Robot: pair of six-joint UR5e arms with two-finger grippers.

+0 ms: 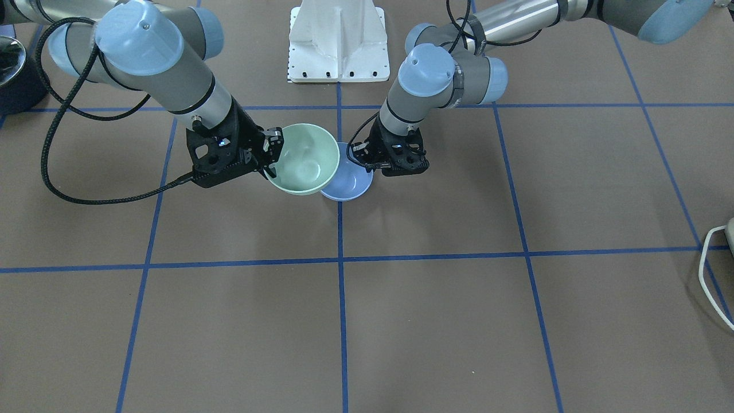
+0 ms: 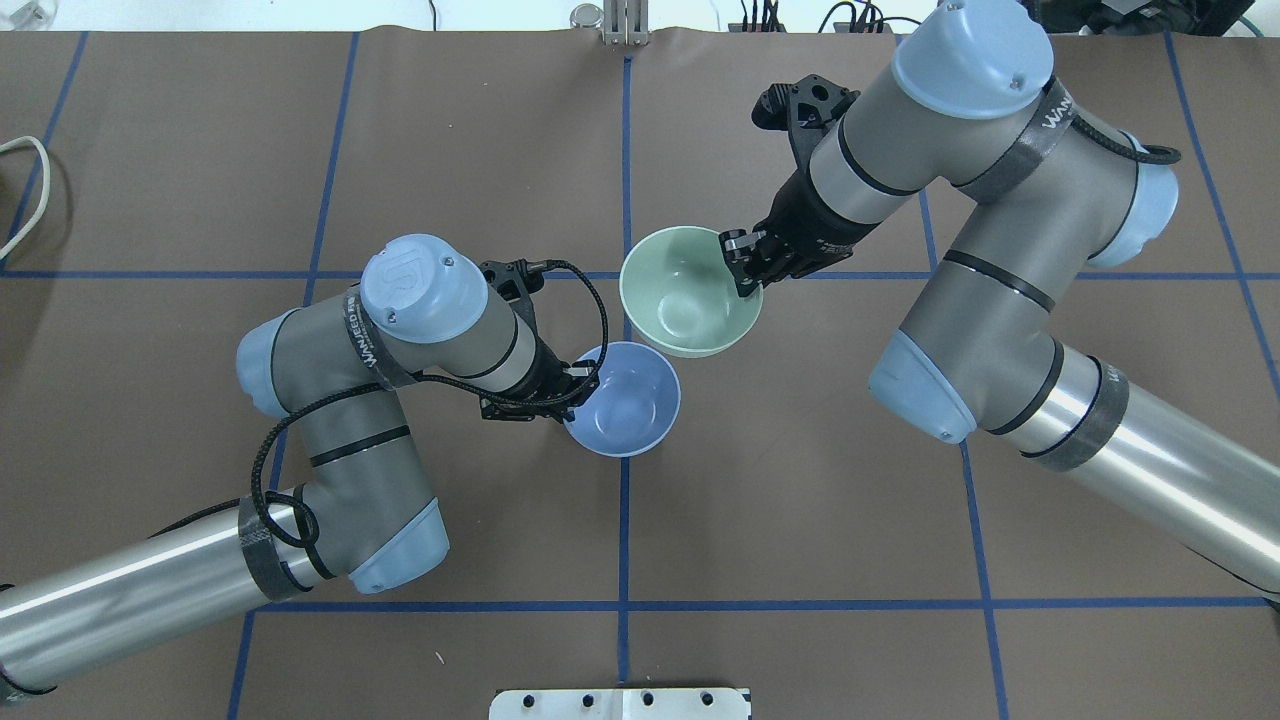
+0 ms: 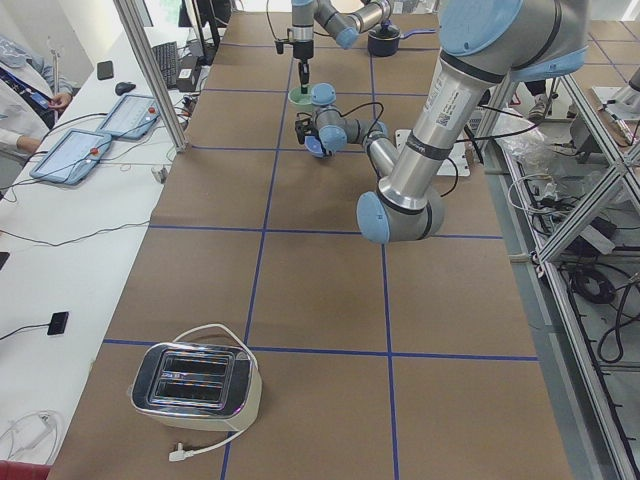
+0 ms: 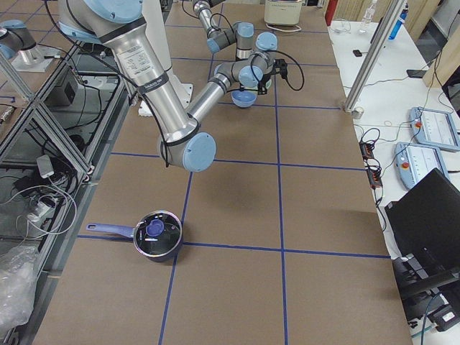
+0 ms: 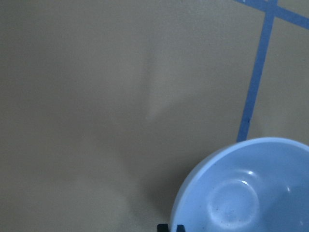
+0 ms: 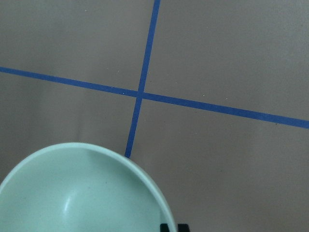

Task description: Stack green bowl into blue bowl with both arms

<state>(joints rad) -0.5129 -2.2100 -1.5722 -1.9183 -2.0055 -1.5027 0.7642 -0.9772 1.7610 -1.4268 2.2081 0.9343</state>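
The green bowl (image 2: 690, 292) hangs above the table, tilted, held by its rim. My right gripper (image 2: 743, 265) is shut on that rim. In the front view the right gripper (image 1: 274, 154) holds the green bowl (image 1: 301, 159) so that it overlaps one edge of the blue bowl (image 1: 348, 182). The blue bowl (image 2: 622, 398) is low, just beside and below the green one. My left gripper (image 2: 575, 383) is shut on its rim, as the front view (image 1: 362, 163) also shows. The wrist views show the blue bowl (image 5: 251, 193) and the green bowl (image 6: 82, 193) from inside.
The white base pedestal (image 1: 337, 40) stands behind the bowls. A lidded pot (image 4: 157, 236) sits on the right end of the table. A toaster (image 3: 195, 385) sits on the left end. A white cable (image 1: 711, 275) lies at the table edge. Blue tape lines grid the brown table.
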